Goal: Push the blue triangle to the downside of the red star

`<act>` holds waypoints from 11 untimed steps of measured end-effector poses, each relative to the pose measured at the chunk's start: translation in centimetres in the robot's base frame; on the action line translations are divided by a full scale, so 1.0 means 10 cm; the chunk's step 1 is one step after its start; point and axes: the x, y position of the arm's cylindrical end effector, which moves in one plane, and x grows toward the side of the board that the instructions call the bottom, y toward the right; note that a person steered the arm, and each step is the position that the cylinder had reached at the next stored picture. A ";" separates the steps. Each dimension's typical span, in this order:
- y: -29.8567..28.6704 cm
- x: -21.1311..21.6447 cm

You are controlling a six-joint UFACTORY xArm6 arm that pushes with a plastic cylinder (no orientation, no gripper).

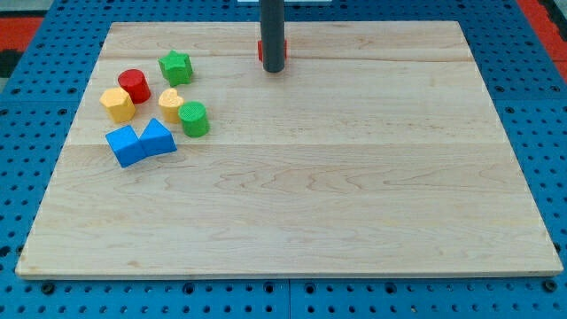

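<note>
The blue triangle [158,138] lies at the left of the wooden board [354,177], touching a blue cube [125,145] on its left. The red star [261,50] is near the view's top centre, mostly hidden behind my rod; only red slivers show at the rod's sides. My tip [273,68] rests on the board right at the red star, far to the upper right of the blue triangle.
A red cylinder [134,85], a green star [175,66], a yellow hexagon [117,104], a yellow block [170,104] and a green cylinder [193,119] cluster just above the blue blocks. Blue pegboard [35,97] surrounds the board.
</note>
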 end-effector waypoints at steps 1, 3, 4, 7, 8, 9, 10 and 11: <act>-0.05 -0.24; -0.63 -0.04; -1.14 -0.05; -1.59 0.30; -1.59 0.67; -1.58 1.06; -1.40 1.36; -1.35 1.52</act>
